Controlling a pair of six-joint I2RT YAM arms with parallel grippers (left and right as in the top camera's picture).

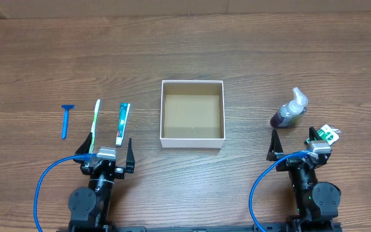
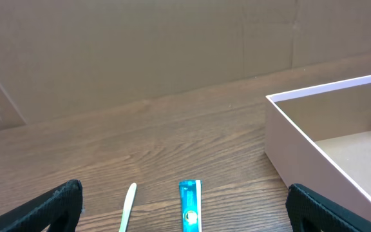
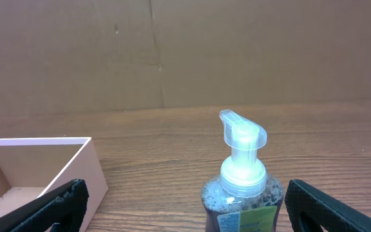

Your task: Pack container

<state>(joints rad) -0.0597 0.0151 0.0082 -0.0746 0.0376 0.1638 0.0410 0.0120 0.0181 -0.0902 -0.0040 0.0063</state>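
- White cardboard box [image 1: 192, 143] sits ahead of both grippers and between them. The left gripper [image 1: 107, 148] and right gripper [image 1: 293, 143] are wide open and empty.
- Left wrist: the toothpaste [image 2: 190, 207] lies between the fingers, long axis pointing forward, with the box on their right.
- Right wrist: the soap bottle [image 3: 242, 187] stands upright between the fingers, with the box far to their left.

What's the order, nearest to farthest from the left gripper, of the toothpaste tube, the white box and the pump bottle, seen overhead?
1. toothpaste tube, just ahead of the left gripper.
2. container, centre, off to the gripper's right.
3. pump bottle, far right side.
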